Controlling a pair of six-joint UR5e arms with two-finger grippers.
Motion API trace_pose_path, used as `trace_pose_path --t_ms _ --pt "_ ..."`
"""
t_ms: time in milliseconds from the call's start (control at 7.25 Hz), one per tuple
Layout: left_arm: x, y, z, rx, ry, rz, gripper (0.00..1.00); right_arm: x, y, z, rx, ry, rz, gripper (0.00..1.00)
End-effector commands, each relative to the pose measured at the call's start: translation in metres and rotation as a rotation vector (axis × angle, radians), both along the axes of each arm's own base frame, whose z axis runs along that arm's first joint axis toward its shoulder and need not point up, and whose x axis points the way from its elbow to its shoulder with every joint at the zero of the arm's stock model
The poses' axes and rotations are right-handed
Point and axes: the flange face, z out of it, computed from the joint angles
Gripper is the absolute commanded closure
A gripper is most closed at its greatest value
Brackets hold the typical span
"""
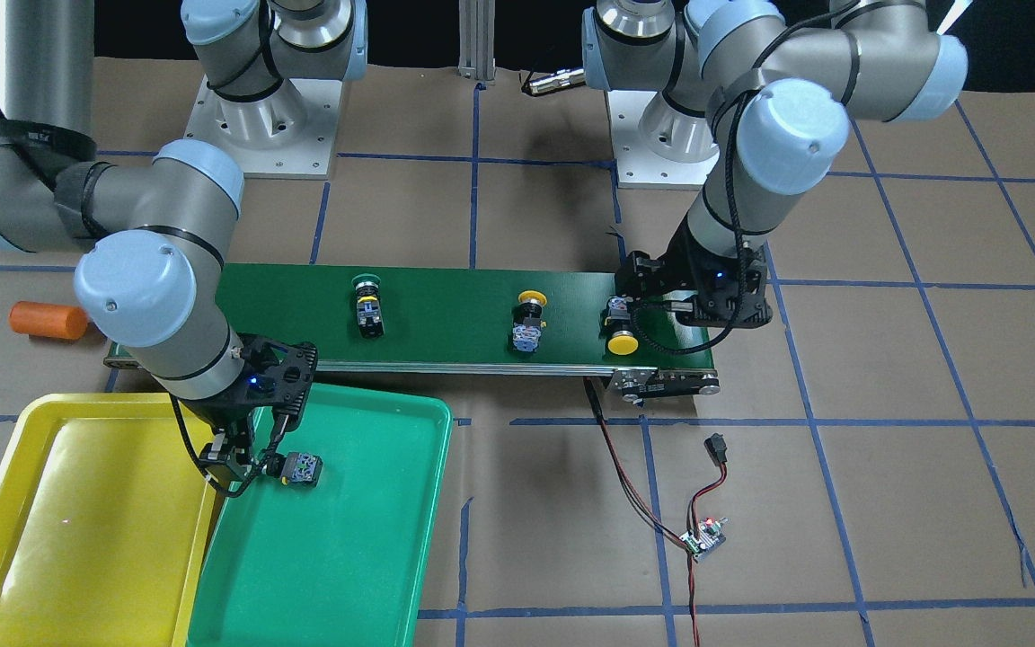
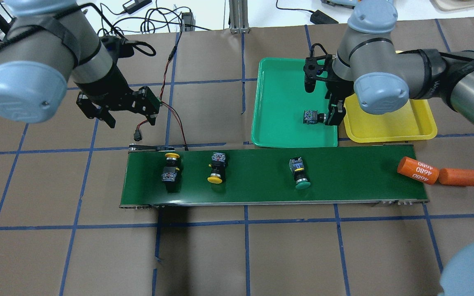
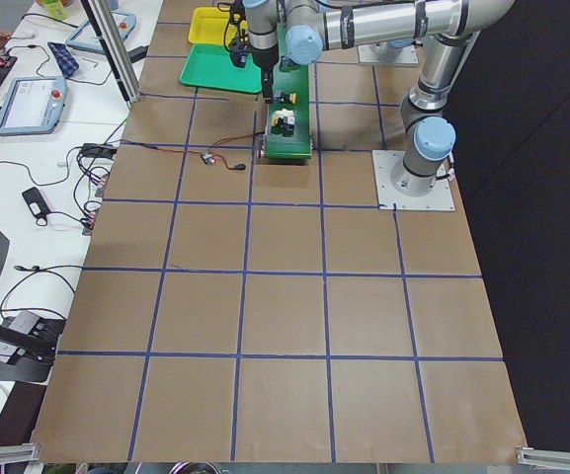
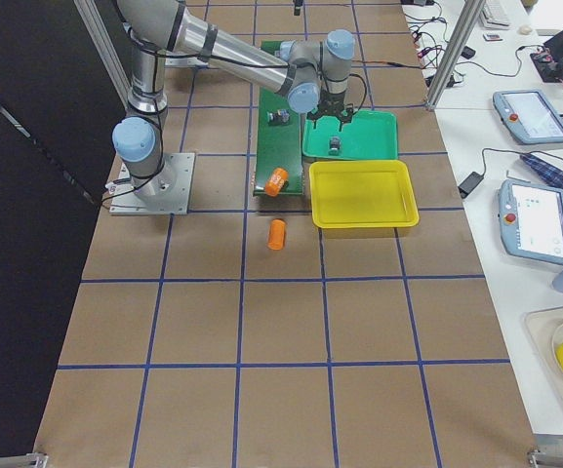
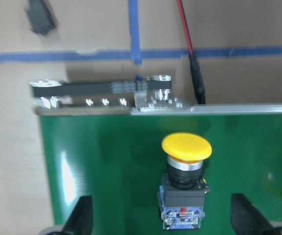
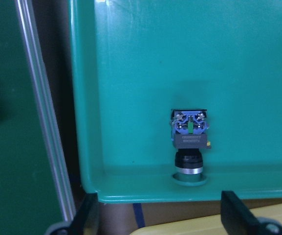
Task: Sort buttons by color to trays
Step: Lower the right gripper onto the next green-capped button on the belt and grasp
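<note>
The right gripper (image 6: 159, 203) gaped empty over a green-capped button (image 6: 189, 142) at the green tray (image 6: 131, 58) rim; the left gripper (image 5: 161, 201) gaped empty too; an orange cylinder (image 2: 418, 171) read "4680".

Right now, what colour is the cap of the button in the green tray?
Green cap, clearest in the right wrist view.

Left arm (image 1: 841, 54) and right arm (image 1: 122, 193) match — silver-grey tubes, pale-blue joint caps, black cables strapped on. Left gripper (image 2: 132, 120) and right gripper (image 6: 163, 215) black — blue LED at each wrist.
</note>
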Motion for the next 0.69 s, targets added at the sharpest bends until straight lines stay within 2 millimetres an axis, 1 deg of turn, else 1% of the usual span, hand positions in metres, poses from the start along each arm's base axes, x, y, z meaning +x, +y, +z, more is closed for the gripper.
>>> trace_pose_path --t_ms 0,138,276,414,551 --pt "-0.001 0.011 0.061 -0.062 -0.003 -0.003 0.00 0.001 0.044 0.006 0.027 -0.004 -0.263 0.06" --pt "0.002 0.020 0.074 -0.053 -0.033 -0.004 0.00 0.003 0.064 0.003 0.042 -0.010 -0.379 0.04" --pt "0.006 0.032 0.081 0.014 -0.068 -0.008 0.00 0.006 0.080 -0.007 0.076 -0.029 -0.487 0.02" --pt "0.006 0.031 0.100 -0.026 -0.053 -0.015 0.00 0.013 0.087 -0.015 0.102 -0.059 -0.563 0.02" --pt "0.005 0.025 0.114 -0.053 -0.047 -0.010 0.00 0.026 0.092 -0.016 0.104 -0.054 -0.582 0.02"
